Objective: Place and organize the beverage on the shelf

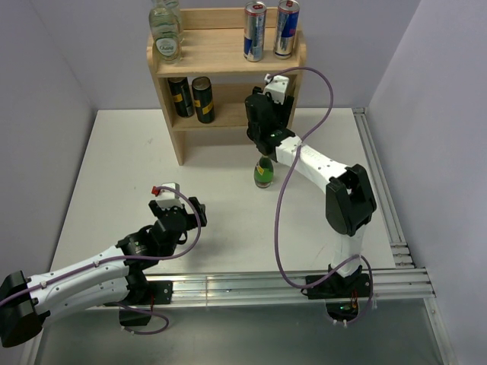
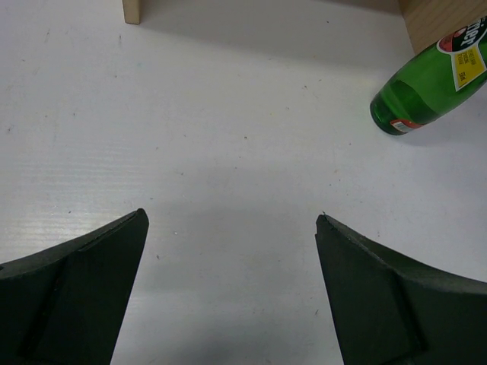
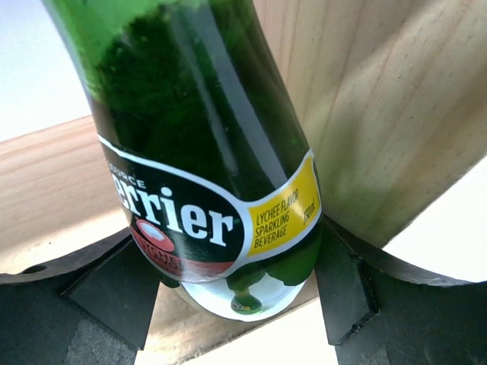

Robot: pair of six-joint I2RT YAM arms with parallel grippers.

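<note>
right gripper (image 3: 237, 262) is clamping the green glass labelled bottle (image 3: 190, 137) at its label, holding it upright, apparently for setting down on the shelf, light wooden three-tier shelf (image 3: 380, 114) just behind the jaws; left gripper (image 2: 232, 228) is waiting, jaws wide apart, nothing between them

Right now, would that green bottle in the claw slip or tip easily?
Probably slippery: the green bottle looks like glossy glass, pinched in the right gripper. Likely rigid yet breakable. Tall and narrow-based, it may tip if nudged high.
</note>
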